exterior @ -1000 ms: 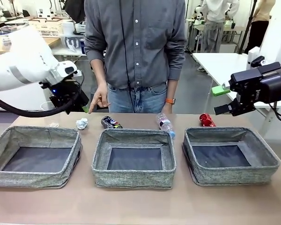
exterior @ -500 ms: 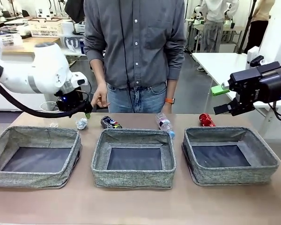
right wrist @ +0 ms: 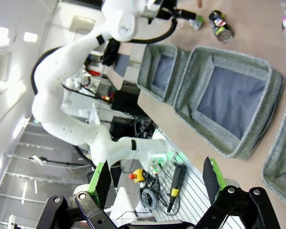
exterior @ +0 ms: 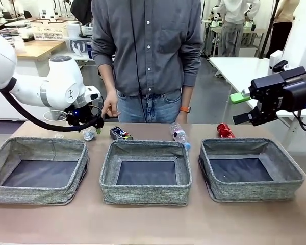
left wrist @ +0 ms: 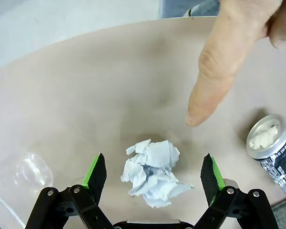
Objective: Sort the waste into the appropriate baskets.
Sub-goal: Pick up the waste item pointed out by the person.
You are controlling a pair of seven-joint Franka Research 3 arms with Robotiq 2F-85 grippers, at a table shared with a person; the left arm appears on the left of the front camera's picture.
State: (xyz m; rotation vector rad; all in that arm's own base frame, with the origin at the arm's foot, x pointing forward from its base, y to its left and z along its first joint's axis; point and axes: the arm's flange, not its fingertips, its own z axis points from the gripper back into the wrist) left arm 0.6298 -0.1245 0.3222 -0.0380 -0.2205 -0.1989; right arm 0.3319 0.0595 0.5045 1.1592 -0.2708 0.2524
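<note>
The left gripper (left wrist: pixel 152 163) has its jaws wide apart with nothing in them. It hangs low over the wad (left wrist: pixel 153 174), which lies on the table (exterior: pixel 153 224) between the two green pads (left wrist: pixel 92 171) and, as far as the wrist view shows, touches neither. A person's hand (left wrist: pixel 231 52) points one finger down at the table just beside the wad.

The wad sits behind the middle bin (exterior: pixel 145 195), off its far left corner. The dark can (exterior: pixel 121 133) lies on its side just behind that bin's far wall. The bottle (exterior: pixel 179 135) lies at the bin's far right corner, its cap end touching the rim. The cup (exterior: pixel 53 116) is farther off to the bin's left, and the red can (exterior: pixel 225 130) lies off to its right.

The right gripper (right wrist: pixel 157 167) is also spread and empty (it is held high, well right of the middle bin). All three bins hold nothing.
</note>
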